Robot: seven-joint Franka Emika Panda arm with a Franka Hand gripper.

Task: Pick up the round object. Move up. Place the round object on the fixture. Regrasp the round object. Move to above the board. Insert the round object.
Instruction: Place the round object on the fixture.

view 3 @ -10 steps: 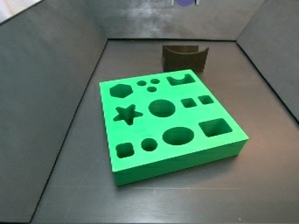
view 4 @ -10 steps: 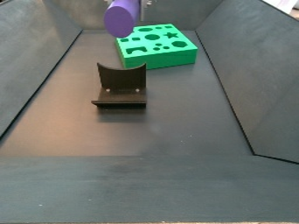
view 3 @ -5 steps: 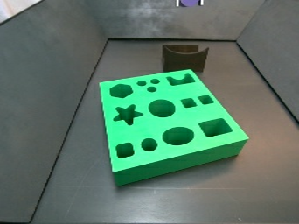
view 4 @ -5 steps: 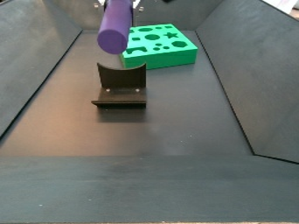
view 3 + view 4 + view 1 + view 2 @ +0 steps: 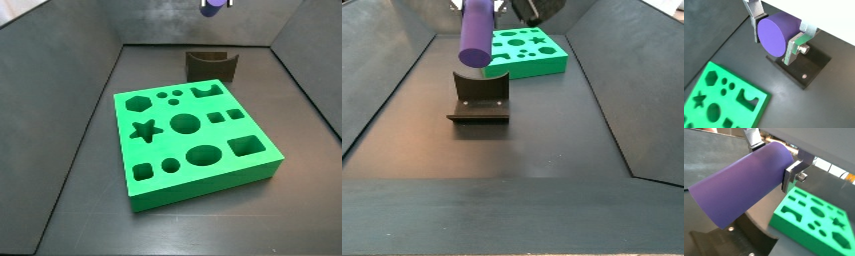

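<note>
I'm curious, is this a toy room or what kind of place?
Probably a robot test bench: dark walled floor, a green shape board, a notched fixture, and the end effector holding a purple peg above it.

a dark grey floor [image 5: 516, 200] between sloping grey walls [image 5: 629, 90]; on it a green shape board and a dark notched fixture, and a purple peg in the gripper.

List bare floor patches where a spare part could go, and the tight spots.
Free: the wide floor in front of the fixture, and the strips between the board and the side walls. Tight: the gap between fixture and board, and above the fixture, where the gripper holds the peg in its fingers.
</note>
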